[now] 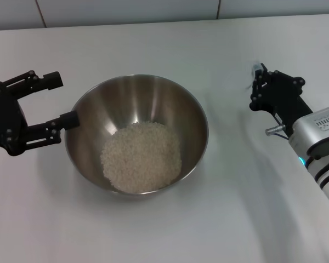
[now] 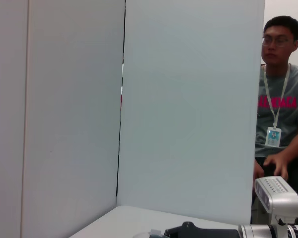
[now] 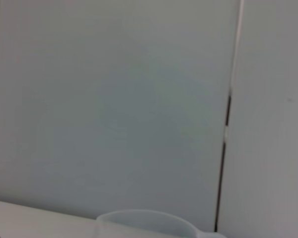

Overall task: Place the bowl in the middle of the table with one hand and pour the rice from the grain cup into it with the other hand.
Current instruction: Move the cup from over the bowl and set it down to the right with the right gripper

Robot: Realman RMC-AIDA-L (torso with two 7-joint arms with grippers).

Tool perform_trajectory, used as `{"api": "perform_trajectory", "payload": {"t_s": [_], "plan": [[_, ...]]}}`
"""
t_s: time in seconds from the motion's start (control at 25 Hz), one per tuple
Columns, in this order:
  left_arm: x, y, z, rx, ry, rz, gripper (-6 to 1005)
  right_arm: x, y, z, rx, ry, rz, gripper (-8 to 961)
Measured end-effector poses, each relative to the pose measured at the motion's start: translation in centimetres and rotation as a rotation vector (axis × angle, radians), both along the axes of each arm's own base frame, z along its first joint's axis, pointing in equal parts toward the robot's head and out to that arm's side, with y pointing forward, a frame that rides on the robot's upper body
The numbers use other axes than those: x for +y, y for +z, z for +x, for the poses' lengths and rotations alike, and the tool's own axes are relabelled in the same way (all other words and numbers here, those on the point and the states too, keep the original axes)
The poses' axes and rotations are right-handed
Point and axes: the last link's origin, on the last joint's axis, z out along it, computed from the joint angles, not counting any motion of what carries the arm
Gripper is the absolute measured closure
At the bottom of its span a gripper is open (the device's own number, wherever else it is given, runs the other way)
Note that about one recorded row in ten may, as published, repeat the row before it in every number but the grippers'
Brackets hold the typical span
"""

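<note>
The bowl (image 1: 137, 93), wide shiny steel, stands in the middle of the table (image 1: 219, 219). The rice (image 1: 142, 156) lies as a pale heap on its bottom. My left gripper (image 1: 63, 99) is open just left of the bowl, its nearer finger close to the rim and nothing between the fingers. My right gripper (image 1: 257, 87) is to the right of the bowl, closed around the clear grain cup (image 1: 257, 69), which stands upright and looks empty. The cup's rim also shows in the right wrist view (image 3: 144, 219) and faintly in the left wrist view (image 2: 150, 233).
White panels stand behind the table's far edge (image 1: 153, 22). In the left wrist view a seated person (image 2: 280, 114) is beyond the panels, and my right arm (image 2: 275, 198) shows across the table.
</note>
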Motion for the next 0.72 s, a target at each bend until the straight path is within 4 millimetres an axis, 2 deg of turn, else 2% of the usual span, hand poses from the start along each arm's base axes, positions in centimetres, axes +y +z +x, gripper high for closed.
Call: {"api": "perform_trajectory", "payload": {"t_s": [0.24, 0.72], "plan": [[0.31, -0.04, 0.02, 0.005, 0.006, 0.008, 187, -0.14, 0.05, 0.92, 0.001, -0.026, -0.015, 933], [0.11, -0.32, -0.33, 0.005, 0.012, 0.009, 187, 0.01, -0.58, 0.84, -0.011, -0.035, -0.05, 932]]}}
